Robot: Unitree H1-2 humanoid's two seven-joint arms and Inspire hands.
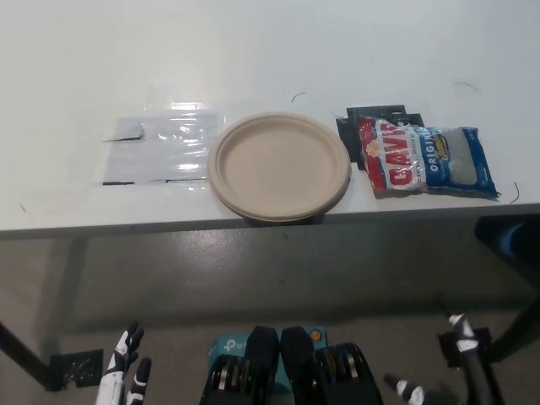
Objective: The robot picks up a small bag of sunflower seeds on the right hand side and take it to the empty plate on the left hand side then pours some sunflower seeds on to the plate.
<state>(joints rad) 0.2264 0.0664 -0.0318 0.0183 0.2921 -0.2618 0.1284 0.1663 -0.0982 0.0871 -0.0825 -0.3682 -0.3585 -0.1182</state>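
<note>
A round, matte paper plate (pixel 279 165) overhangs my smooth white worktop (pixel 270 59); the crinkly seed bag (pixel 426 160) lies beside it. My left robot hand (pixel 123 376) hangs released; my right robot hand (pixel 460 371) is too cut off to tell.

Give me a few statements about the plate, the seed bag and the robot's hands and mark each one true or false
1. The round beige paper plate is empty. True.
2. The red, white and blue sunflower seed bag lies on the plate. False: it lies on the white table, right of the plate.
3. The white left hand is below the table edge, holding nothing. True.
4. The black right hand grips the bag. False: it is low, away from the bag.
</note>
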